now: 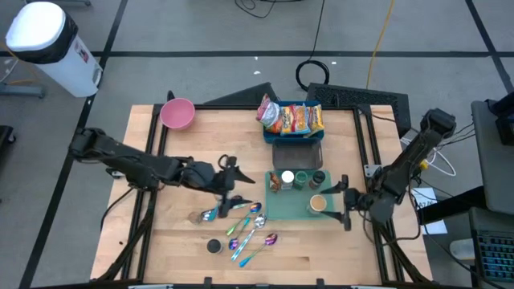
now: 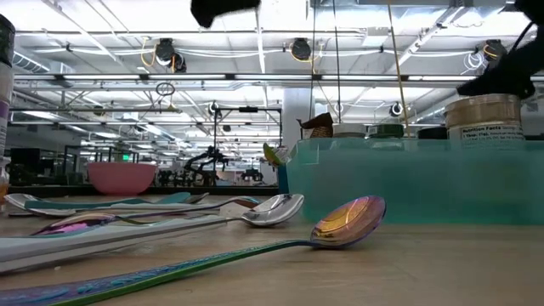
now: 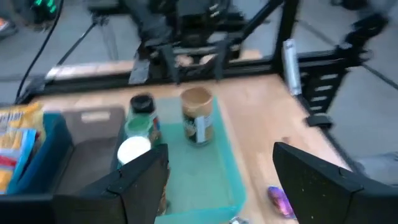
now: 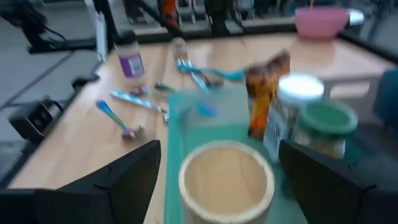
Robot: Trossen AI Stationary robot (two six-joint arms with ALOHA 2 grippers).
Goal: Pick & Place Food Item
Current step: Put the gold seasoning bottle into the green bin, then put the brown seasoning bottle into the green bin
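Note:
A teal tray (image 1: 289, 210) right of the table's middle carries a tan-lidded jar (image 1: 317, 203) near its right edge. Behind it stand a white-lidded jar (image 1: 287, 177), a green-lidded jar (image 1: 302, 178), a dark-lidded one (image 1: 318, 178) and an orange packet (image 1: 275, 183). My right gripper (image 1: 344, 205) is open just right of the tan-lidded jar (image 4: 227, 180), one finger on each side and short of it. My left gripper (image 1: 239, 183) hangs open above the spoons (image 1: 245, 225), left of the tray (image 3: 205, 180), with nothing between its fingers.
A blue bin (image 1: 297, 148) behind the tray holds snack packets (image 1: 291, 118). A pink bowl (image 1: 177, 113) sits at the far left corner. A small dark jar (image 1: 214, 246) stands near the front edge beside the spoons. Bare wood lies at the near right.

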